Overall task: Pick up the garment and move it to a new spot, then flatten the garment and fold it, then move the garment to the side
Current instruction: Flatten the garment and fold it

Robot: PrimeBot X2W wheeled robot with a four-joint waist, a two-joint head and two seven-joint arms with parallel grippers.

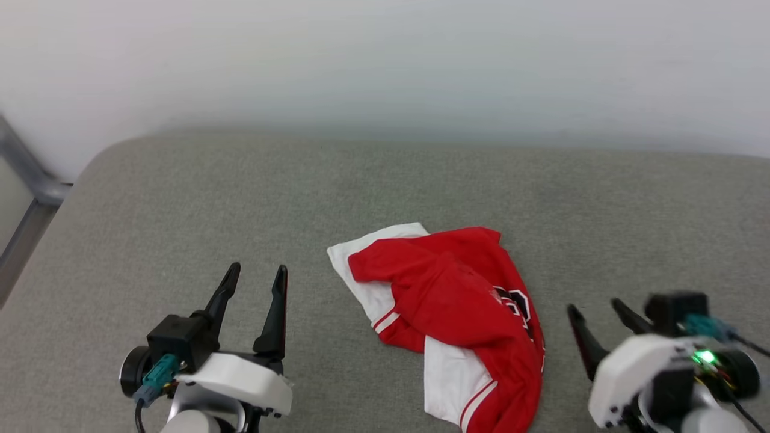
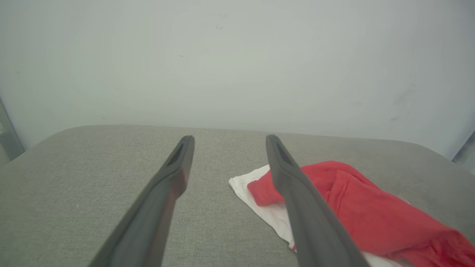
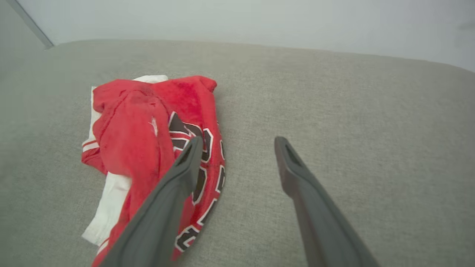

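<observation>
Both our grippers gape wide, empty. The garment [image 1: 463, 294] lies crumpled between them, its length running roughly away from us. The left gripper [image 1: 258, 266] is well left of it and the right gripper [image 1: 594, 305] is nearer, just beside its right edge.

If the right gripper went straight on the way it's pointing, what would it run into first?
Probably the grey cushion, just beside the garment. The open right gripper aims at bare cushion; one finger might graze the garment's printed edge, but depth is unclear.
</observation>
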